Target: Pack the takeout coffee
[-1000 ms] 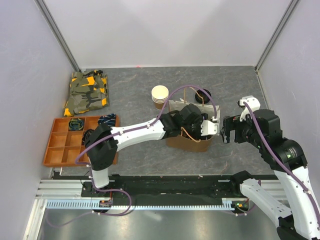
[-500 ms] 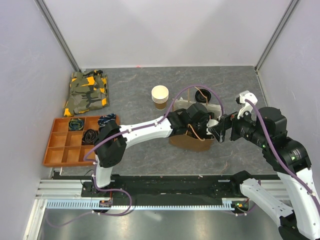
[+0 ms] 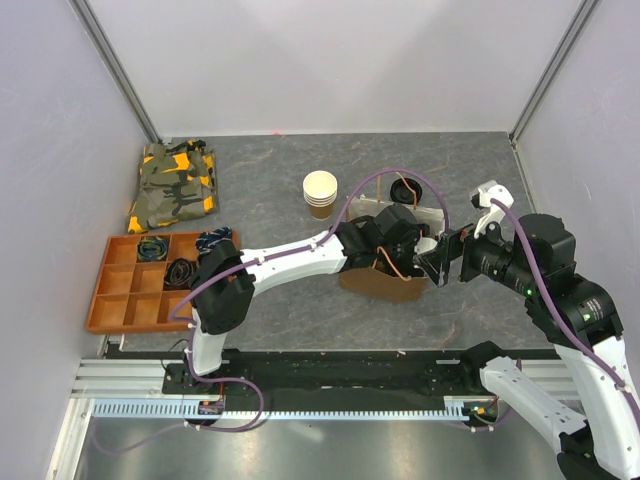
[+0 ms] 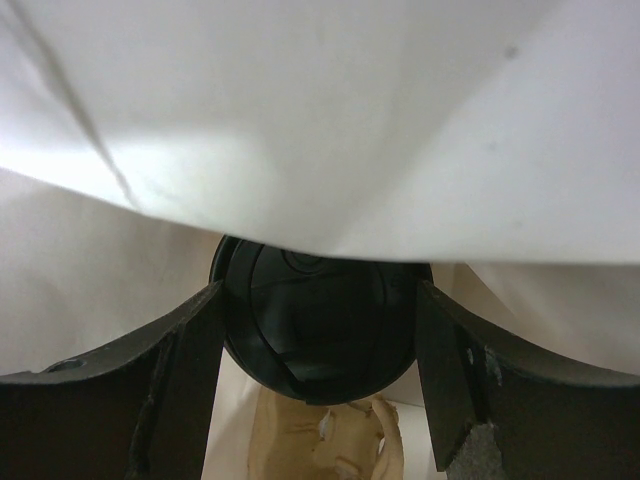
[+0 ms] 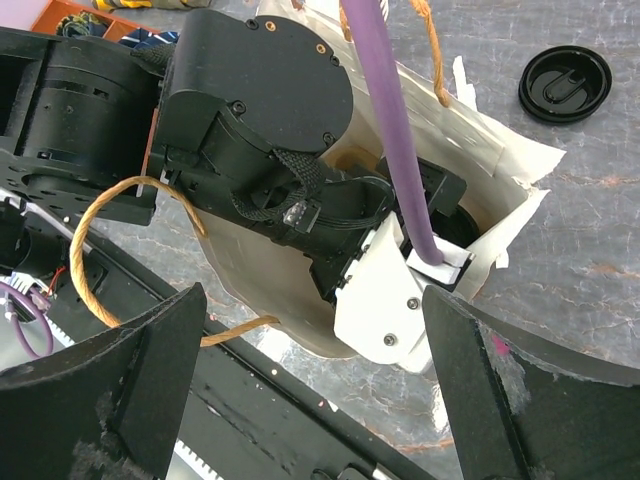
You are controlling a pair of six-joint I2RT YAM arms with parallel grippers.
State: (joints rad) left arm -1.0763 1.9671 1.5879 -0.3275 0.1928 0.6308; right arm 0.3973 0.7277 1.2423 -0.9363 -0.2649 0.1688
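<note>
The left tool (image 4: 318, 300) clasps the takeout coffee (image 4: 315, 345) (inside the bag (image 4: 320, 120)).

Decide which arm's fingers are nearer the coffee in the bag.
Left. The left fingers clasp the coffee inside the bag; the right fingers hang open just outside the bag's mouth.

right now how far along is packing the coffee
Done: the takeout coffee has its lid on and is inside the paper bag. In hand: the left gripper is in the bag, closed on the cup, while the right gripper hangs open beside the bag. Left: let go of the cup and draw the left arm out of the bag.
</note>
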